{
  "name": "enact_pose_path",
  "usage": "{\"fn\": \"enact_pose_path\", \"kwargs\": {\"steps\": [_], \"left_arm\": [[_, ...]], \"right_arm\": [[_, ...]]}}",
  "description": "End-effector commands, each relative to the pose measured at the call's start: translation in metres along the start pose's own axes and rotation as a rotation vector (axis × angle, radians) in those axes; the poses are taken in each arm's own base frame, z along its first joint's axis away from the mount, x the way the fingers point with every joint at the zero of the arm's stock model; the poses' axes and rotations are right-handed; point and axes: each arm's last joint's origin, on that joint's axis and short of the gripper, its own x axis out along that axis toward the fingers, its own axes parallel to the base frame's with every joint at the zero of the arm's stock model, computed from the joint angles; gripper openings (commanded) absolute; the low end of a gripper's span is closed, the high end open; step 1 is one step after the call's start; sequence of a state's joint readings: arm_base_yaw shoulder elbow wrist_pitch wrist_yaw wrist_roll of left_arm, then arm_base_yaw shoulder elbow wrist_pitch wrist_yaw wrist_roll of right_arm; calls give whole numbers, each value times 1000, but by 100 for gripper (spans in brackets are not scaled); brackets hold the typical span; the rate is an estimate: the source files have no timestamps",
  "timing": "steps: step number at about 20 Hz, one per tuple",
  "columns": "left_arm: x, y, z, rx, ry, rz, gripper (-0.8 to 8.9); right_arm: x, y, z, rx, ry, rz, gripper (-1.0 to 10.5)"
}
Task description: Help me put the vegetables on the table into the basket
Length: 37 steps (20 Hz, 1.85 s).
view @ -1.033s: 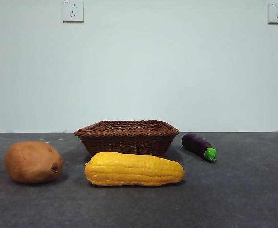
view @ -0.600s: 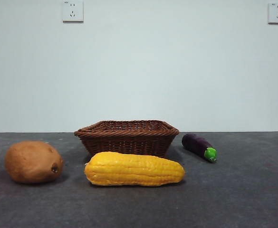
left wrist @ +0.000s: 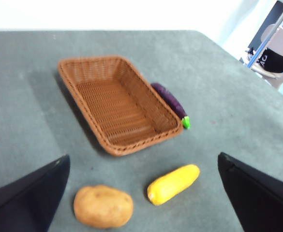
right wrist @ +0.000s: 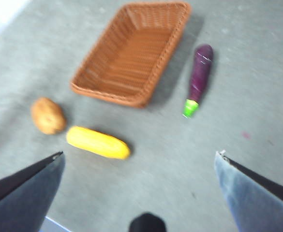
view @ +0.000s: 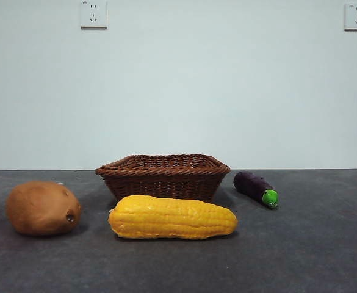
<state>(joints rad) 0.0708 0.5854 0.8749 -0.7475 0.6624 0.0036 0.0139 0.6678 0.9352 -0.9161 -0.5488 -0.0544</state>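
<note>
The brown woven basket (view: 163, 166) stands empty in the middle of the grey table (view: 312, 244). In front of it lies the yellow corn cob (view: 172, 217), with the brown potato (view: 43, 208) to its left. To the right of the basket lies the purple eggplant (view: 256, 188), green cap forward. High above them my left gripper (left wrist: 143, 157) is open over the basket (left wrist: 146, 140), potato (left wrist: 103, 206), corn (left wrist: 173, 184) and eggplant (left wrist: 170, 103). Also high and open, my right gripper (right wrist: 140, 153) looks down on the basket (right wrist: 131, 99), potato (right wrist: 48, 115), corn (right wrist: 97, 142) and eggplant (right wrist: 199, 77).
A white wall with two sockets (view: 93, 14) stands behind the table. The left wrist view shows a chair (left wrist: 279, 58) beyond the table's edge. Neither arm shows in the front view.
</note>
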Motion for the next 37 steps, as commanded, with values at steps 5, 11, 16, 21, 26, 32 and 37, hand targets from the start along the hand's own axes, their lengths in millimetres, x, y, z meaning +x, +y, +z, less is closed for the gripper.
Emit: {"fn": "enact_pose_path", "kwargs": {"steps": [5,11,16,21,26,32,37], "left_arm": [[7,5,6,3,27,-6,632],[13,10,6,-8,56,-6,632],[16,12,6,-16,66,-5,632],[19,15,7,-25,79,-3,632],[23,18,7,-39,95,-3,632],[24,18,7,-40,97,-3,632],[25,20,7,-46,104,-3,632]], "right_arm": [[30,-9,47,42,-6,111,567],[115,-14,115,54,149,179,566],[201,-17,141,56,281,172,566],[269,-27,135,59,383,93,563],[314,-43,117,80,442,78,562],[347,-56,99,90,450,56,499],[372,-55,85,97,450,55,498]]}}
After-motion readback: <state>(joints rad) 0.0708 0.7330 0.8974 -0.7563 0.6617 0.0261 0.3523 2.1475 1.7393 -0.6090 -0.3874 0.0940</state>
